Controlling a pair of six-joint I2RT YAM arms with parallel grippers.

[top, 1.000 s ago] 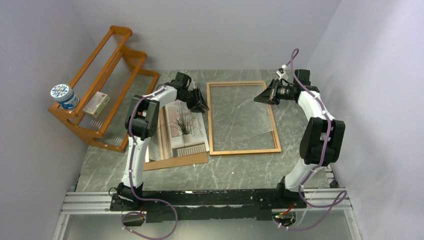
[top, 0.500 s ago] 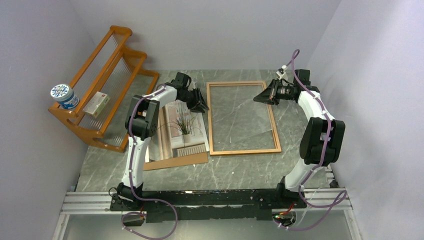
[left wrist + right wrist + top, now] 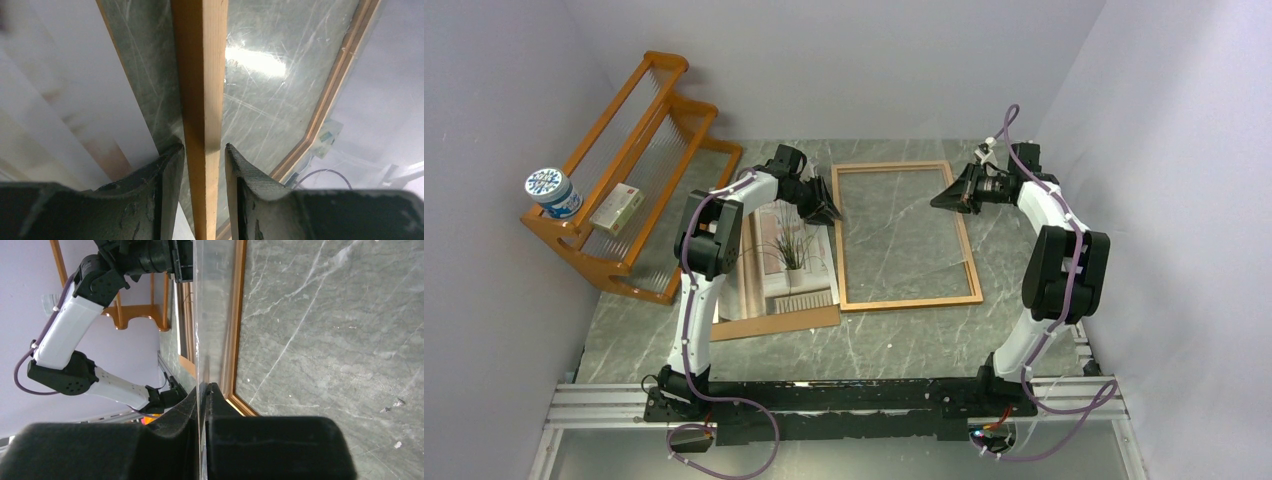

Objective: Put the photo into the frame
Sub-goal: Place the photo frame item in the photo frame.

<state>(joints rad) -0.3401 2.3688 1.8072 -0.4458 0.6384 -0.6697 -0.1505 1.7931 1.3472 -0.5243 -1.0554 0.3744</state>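
On my overhead feed the frame [image 3: 910,302] lies flat on the table [image 3: 874,345] (grey, marble-veined), its long sides running away from the arm bases; the left gripper [image 3: 827,210] is down at the far end of the frame's left rail, and my left wrist camera shows its fingers [image 3: 167,170] set on either side of that rail, pads against the wood, so I read it as clamped on the frame; the right gripper [image 3: 939,200] reaches in over the frame's right rail near its far end, and its fingers [image 3: 185,410] are pinched together on the edge of a clear pane [image 3: 904,225], which the right wrist camera sees edge-on as a thin line just inside that rail; whether the pane's other edges touch the frame I cannot tell; the photo [image 3: 789,265] lies face up just left of the frame, outside it, its right edge beside the left rail, resting on a brown backing board [image 3: 774,322] that sticks out on the near side; farther left of the frame stands an orange shelf rack [image 3: 686,105] carrying a blue-and-white tin [image 3: 552,192] and a small box [image 3: 618,209].
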